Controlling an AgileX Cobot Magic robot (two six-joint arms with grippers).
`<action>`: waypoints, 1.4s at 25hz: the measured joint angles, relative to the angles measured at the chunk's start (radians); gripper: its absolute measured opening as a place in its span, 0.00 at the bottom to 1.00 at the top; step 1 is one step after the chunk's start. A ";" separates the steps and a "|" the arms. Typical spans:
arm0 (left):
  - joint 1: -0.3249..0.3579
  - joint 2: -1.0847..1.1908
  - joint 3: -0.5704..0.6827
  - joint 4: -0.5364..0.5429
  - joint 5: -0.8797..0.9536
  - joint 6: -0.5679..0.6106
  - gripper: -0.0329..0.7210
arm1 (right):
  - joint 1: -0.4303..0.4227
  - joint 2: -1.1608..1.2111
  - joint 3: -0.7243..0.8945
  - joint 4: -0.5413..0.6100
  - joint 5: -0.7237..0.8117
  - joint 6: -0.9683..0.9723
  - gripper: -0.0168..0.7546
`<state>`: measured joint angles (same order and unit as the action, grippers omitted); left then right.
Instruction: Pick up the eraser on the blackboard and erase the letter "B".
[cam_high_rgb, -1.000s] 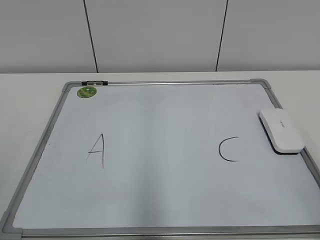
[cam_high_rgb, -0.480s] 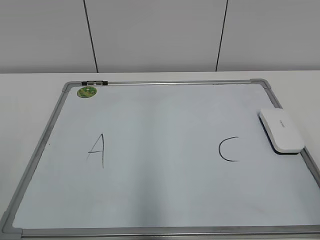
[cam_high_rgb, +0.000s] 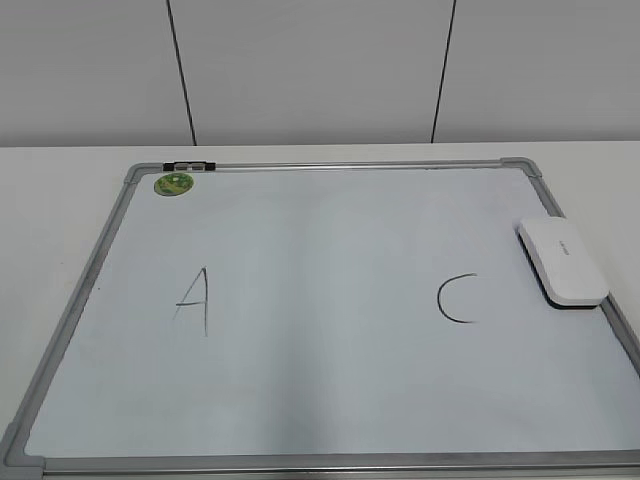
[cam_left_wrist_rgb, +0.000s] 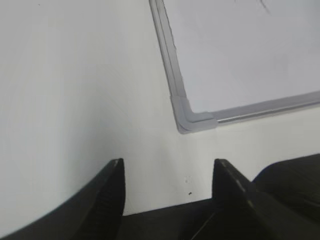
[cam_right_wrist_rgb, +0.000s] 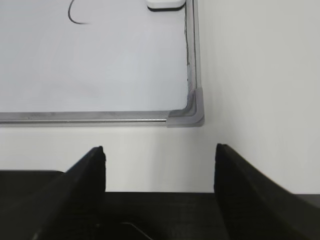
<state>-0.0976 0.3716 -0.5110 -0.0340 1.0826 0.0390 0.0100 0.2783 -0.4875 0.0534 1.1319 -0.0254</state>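
- No movement is seen since the earlier frames
- The eraser is laid at the whiteboard's right edge
- Both the left gripper and right gripper are held spread, empty, above the worktop
- No "B" is seen

Setting: lab or office test bench | plain white table | grey panelled wall | framed whiteboard laid flat
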 joint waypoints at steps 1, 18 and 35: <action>0.016 -0.037 0.000 0.000 0.002 0.000 0.59 | -0.002 -0.031 0.000 0.000 0.000 0.000 0.67; 0.089 -0.362 0.000 -0.002 0.020 -0.002 0.59 | -0.022 -0.295 0.000 -0.002 0.006 0.002 0.67; 0.089 -0.362 0.000 -0.002 0.020 -0.002 0.59 | -0.022 -0.295 0.000 -0.002 0.006 0.002 0.67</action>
<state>-0.0085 0.0095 -0.5110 -0.0359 1.1030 0.0373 -0.0117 -0.0165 -0.4875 0.0509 1.1378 -0.0232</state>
